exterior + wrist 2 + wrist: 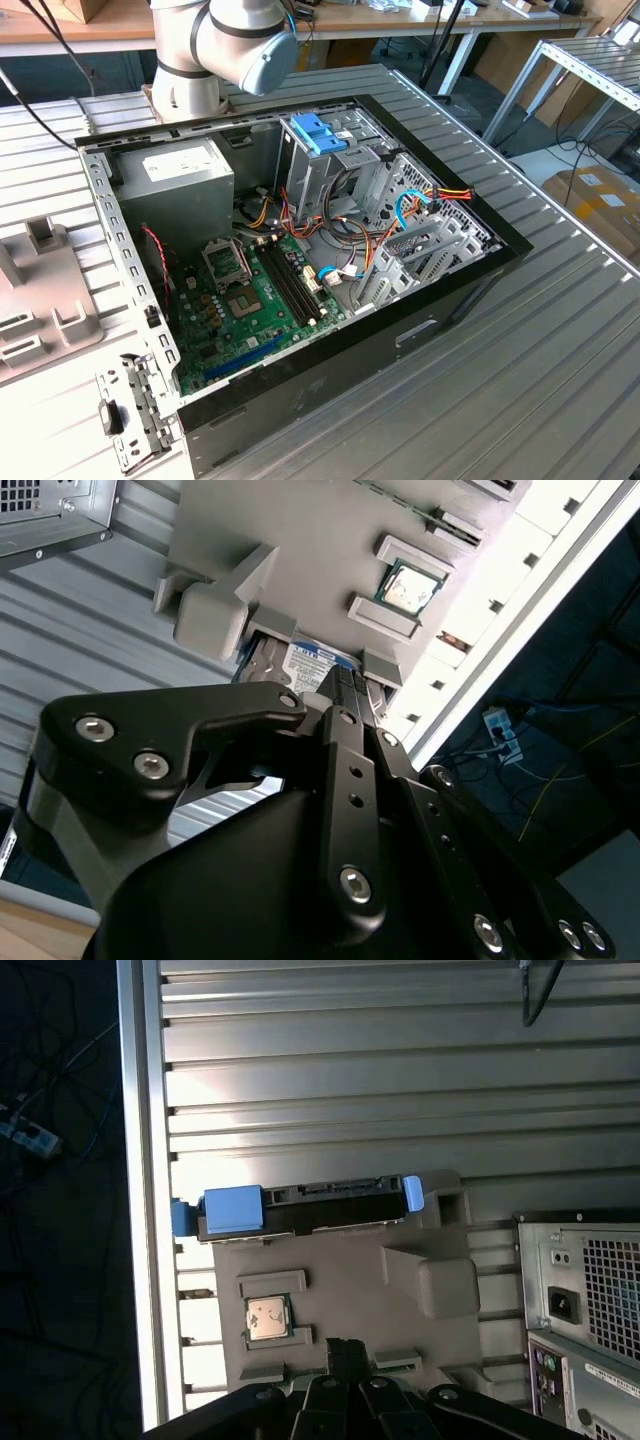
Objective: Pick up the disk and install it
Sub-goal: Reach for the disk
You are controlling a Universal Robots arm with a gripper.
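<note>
One disk (pixel 300 1203) sits in a recess at the edge of the one grey fixture (pixel 340 1280); its blue bracket (pixel 232 1210) shows at two ends in the first wrist view; one processor chip (pixel 268 1317) lies in the same fixture, near the disk but apart from it; the fixture stands beside the one open computer case (pixel 300 250) on the slatted table (pixel 560 330); the single gripper (pixel 346 1350) hovers over the fixture, clenched on nothing, tips together, clear of the disk
</note>
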